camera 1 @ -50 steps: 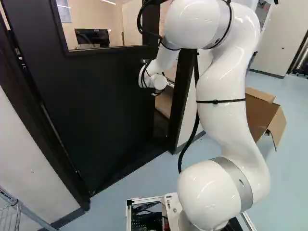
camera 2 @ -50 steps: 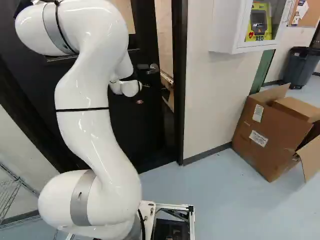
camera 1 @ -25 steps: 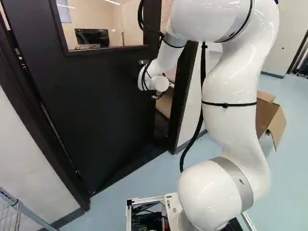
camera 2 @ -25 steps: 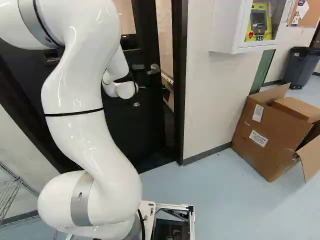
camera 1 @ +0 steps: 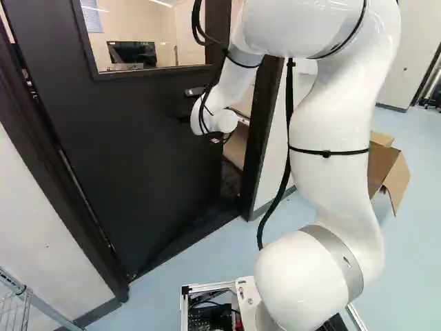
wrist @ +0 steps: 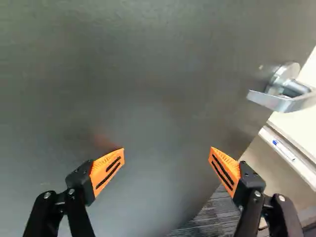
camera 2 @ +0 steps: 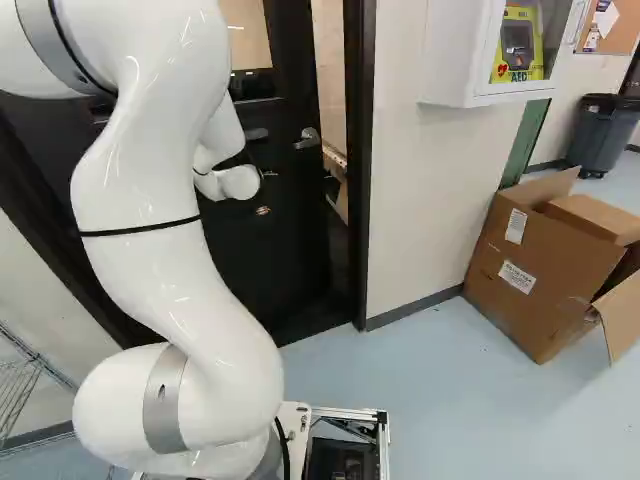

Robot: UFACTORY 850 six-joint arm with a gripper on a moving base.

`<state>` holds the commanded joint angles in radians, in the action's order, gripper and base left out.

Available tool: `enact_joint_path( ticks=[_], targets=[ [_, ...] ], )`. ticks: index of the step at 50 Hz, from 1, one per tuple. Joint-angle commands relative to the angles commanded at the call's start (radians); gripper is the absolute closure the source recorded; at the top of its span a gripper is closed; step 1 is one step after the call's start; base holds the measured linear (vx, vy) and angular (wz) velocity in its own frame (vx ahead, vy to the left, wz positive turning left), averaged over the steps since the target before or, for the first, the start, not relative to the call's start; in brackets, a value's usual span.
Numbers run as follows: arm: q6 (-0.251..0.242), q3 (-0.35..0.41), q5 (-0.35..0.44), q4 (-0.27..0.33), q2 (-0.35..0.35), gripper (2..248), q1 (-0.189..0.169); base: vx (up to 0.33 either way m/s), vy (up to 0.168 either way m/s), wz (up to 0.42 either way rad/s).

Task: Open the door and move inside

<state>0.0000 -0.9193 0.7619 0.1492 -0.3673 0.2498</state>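
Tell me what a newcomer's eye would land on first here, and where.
Probably the white robot arm, right of the middle in the left base view, before a black door standing ajar. Then the claw, its orange pads spread wide in the wrist view, with the door's silver lever handle beyond one finger. The right base view adds a yellow defibrillator in a white wall cabinet and an open cardboard box.

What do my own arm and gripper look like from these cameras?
The arm is glossy white with bulbous, rounded joints, grey bands, thin black straps and black cables running outside it. The gripper is black, with silver-coloured screws and two fingers tipped by ribbed orange pads marked with dark slots.
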Motion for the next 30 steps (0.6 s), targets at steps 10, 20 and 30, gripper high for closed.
enact_joint_path(
  ticks=[10,20,30],
  targets=[
    [0.000,-0.046,0.000,0.011,-0.037,3,0.022,0.000,0.000,0.000],
    [0.000,-0.100,0.000,0.012,-0.081,3,0.041,0.000,0.000,0.000],
    [0.000,-0.157,0.000,0.012,-0.126,3,0.059,0.000,0.000,0.000]
  ],
)
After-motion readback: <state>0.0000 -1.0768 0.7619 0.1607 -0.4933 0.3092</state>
